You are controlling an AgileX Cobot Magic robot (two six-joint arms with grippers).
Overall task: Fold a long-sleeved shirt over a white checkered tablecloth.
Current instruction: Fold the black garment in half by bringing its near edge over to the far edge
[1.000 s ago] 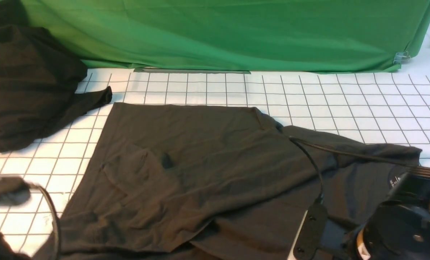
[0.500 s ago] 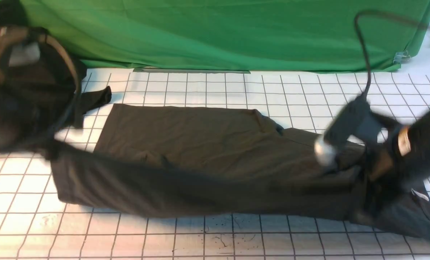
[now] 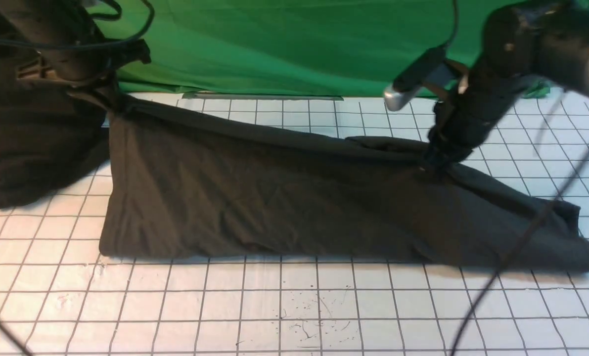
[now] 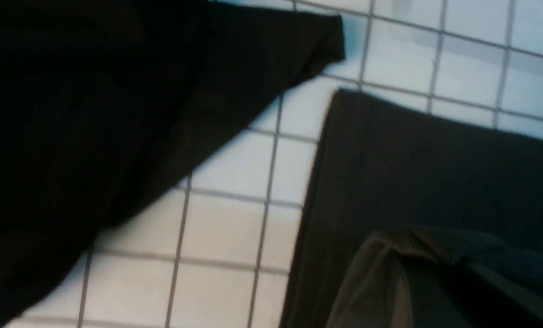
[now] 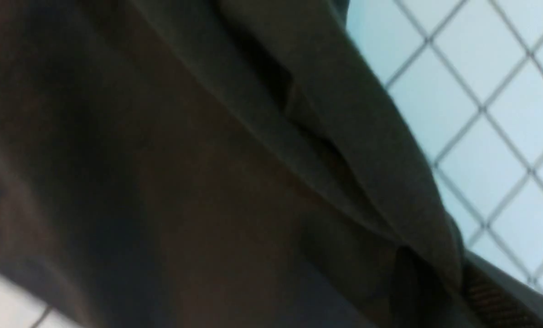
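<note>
Near edge lifted rearward since before, left gripper [image 3: 115, 101] and right gripper [image 3: 435, 160] clamped on long-sleeved shirt [image 3: 274, 198], long axis running left-right.

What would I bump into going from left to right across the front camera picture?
A crumpled black garment heap → left gripper → dark charcoal-olive knit long-sleeved shirt, held up by both grippers over the white checkered tablecloth → right gripper.

Bright, even front view; wrist views dim, probably defocused.
</note>
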